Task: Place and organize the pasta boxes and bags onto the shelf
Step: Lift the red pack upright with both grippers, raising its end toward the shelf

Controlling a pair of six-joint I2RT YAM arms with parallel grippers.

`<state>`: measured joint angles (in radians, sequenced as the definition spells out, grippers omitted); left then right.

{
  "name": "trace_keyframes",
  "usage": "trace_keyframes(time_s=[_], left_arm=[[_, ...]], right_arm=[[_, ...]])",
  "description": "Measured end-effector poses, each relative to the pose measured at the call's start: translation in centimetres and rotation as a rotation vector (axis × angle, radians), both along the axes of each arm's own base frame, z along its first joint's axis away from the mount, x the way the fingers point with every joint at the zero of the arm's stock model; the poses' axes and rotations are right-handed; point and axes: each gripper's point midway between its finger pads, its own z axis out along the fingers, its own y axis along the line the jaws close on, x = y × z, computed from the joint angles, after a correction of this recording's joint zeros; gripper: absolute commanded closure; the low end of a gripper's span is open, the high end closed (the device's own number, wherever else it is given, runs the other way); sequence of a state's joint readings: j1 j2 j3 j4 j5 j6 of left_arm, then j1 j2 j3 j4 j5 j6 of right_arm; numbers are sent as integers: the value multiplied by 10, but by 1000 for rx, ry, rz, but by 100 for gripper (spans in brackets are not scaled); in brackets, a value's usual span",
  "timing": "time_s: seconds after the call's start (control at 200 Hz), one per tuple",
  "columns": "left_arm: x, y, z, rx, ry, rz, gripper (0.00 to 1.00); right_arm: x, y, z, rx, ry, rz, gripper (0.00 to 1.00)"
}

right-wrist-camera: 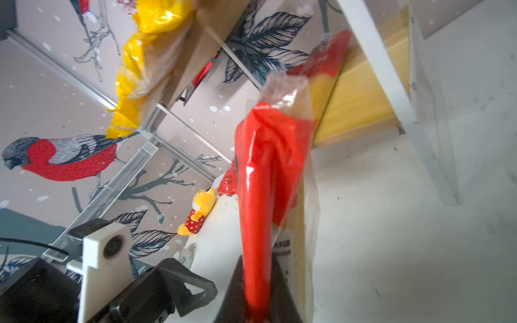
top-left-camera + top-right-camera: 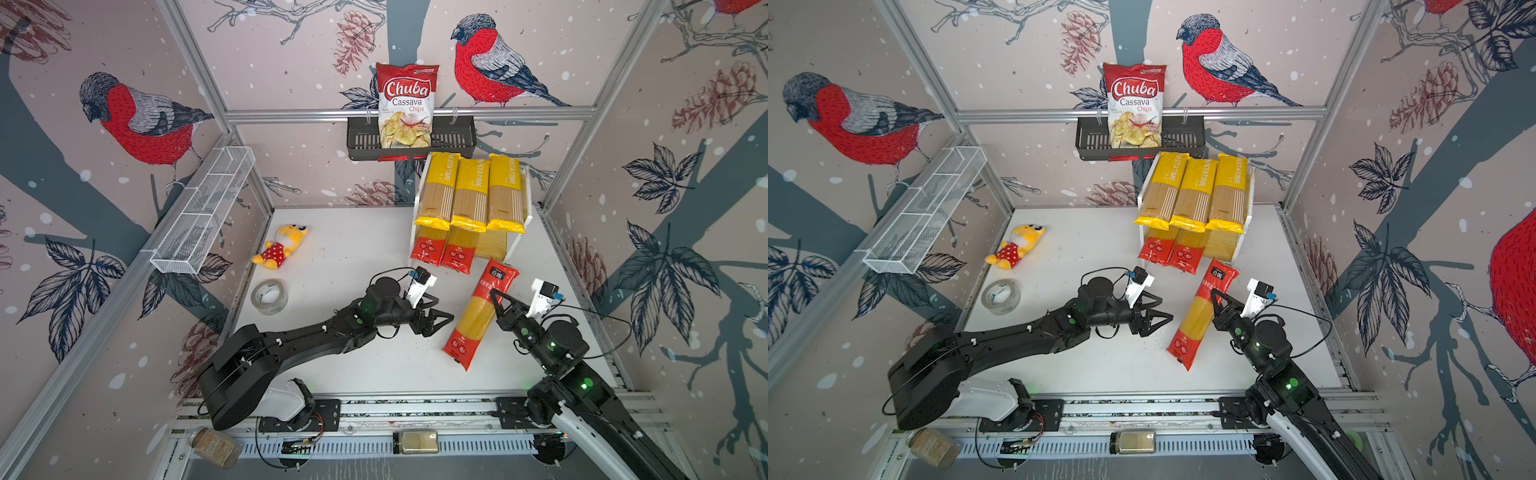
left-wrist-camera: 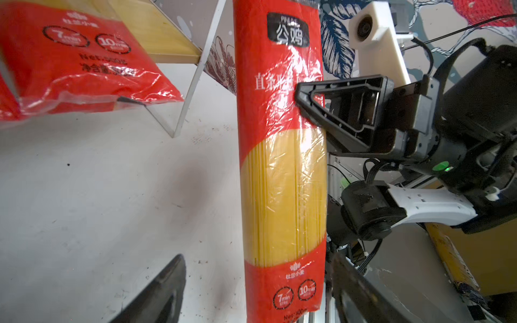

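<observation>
Currently I am looking down into a booth whose walls (image 2: 291,62), papered with red-breasted birds, pine cones and leaves, are closing in three sides behind a metal frame (image 2: 291,114). The white table (image 2: 353,365) is filling the floor and is showing scuffs and specks in the wrist views. At its back right the shelf (image 2: 492,246) is standing against the rear wall. Three yellow packets (image 2: 469,195) are lying side by side on its upper board. Two red packets (image 2: 428,249) are sitting on the left of the lower board, their ends overhanging the front edge. A wire basket (image 2: 203,212) is hanging along the left wall. A black basket (image 2: 453,141) is hanging from the rear rail above the shelf, holding a chips bag (image 2: 406,104) upright.

In front of the shelf the third red packet (image 2: 476,320) is slanting across the table, one end near the lower board. My right gripper (image 2: 494,295) is pinching its right edge, fingers clamped tight on the wrapper; I cannot tell whether the packet is resting on the table. My left gripper (image 2: 444,308) is hovering just beside it on the left, fingers spread wide and clear of it. A plush toy (image 2: 282,247) and a tape roll (image 2: 269,296) are lying near the left edge, and two jars (image 2: 216,446) are lying by the front rail.
</observation>
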<state>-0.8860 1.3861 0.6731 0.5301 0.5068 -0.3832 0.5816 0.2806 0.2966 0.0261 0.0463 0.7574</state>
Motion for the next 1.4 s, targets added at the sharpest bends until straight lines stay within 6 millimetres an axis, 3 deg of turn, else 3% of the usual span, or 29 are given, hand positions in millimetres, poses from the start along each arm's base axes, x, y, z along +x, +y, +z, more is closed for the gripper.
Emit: trace_keyframes(time_s=[0.24, 0.48, 0.675, 0.871, 0.986, 1.156, 1.296, 1.401], left_arm=[[-6, -11, 7, -87, 80, -80, 20], [-17, -20, 25, -180, 117, -175, 38], [-21, -21, 31, -247, 185, -204, 69], [-23, -19, 23, -248, 249, -195, 76], [-20, -21, 21, -243, 270, -182, 80], [-11, -22, 14, -233, 330, -143, 89], [9, -16, 12, -244, 397, -63, 90], [26, -12, 14, -236, 413, 10, 90]], right_arm=[[-3, 37, 29, 24, -29, 186, 96], [-16, 71, 62, 43, -135, 390, 95], [-15, 76, 61, 52, -154, 410, 93], [-13, 73, 46, 66, -126, 386, 84], [-7, 68, 42, 98, -109, 346, 78], [-1, 60, 30, 115, -80, 291, 59], [-3, 54, 20, 135, -51, 265, 36], [-4, 49, 12, 147, -21, 244, 30]])
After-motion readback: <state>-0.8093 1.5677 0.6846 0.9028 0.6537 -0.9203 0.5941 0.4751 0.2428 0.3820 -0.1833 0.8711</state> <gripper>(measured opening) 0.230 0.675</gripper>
